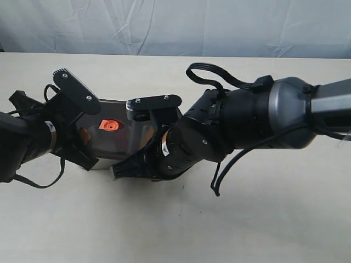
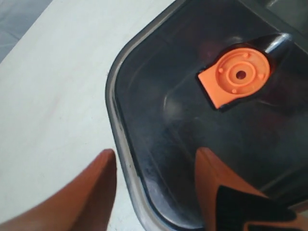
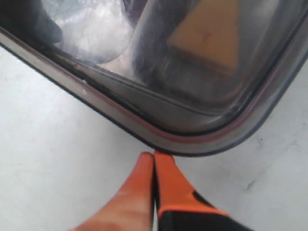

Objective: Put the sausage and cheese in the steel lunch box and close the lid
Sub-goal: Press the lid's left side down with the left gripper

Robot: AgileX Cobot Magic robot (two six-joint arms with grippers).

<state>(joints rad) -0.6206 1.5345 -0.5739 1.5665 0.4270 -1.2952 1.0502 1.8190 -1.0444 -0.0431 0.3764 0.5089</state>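
The dark translucent lid (image 2: 173,120) lies on top of the steel lunch box (image 1: 103,163), its orange valve tab (image 2: 236,77) facing up. My left gripper (image 2: 155,152) is open and straddles a rounded corner of the lid's edge, one finger (image 2: 96,192) over the table and the other (image 2: 216,187) over the lid. My right gripper (image 3: 154,156) is shut, empty, with its tips against the lid's rim (image 3: 144,129). The yellow-orange cheese (image 3: 207,31) shows through the lid, inside the box. I cannot make out the sausage.
The lid (image 1: 112,139) and box sit left of centre on a pale table (image 1: 247,219), between the two arms. A white cloth backdrop (image 1: 175,24) hangs behind the table. Black cables (image 1: 219,74) loop off the right arm to the right of the box.
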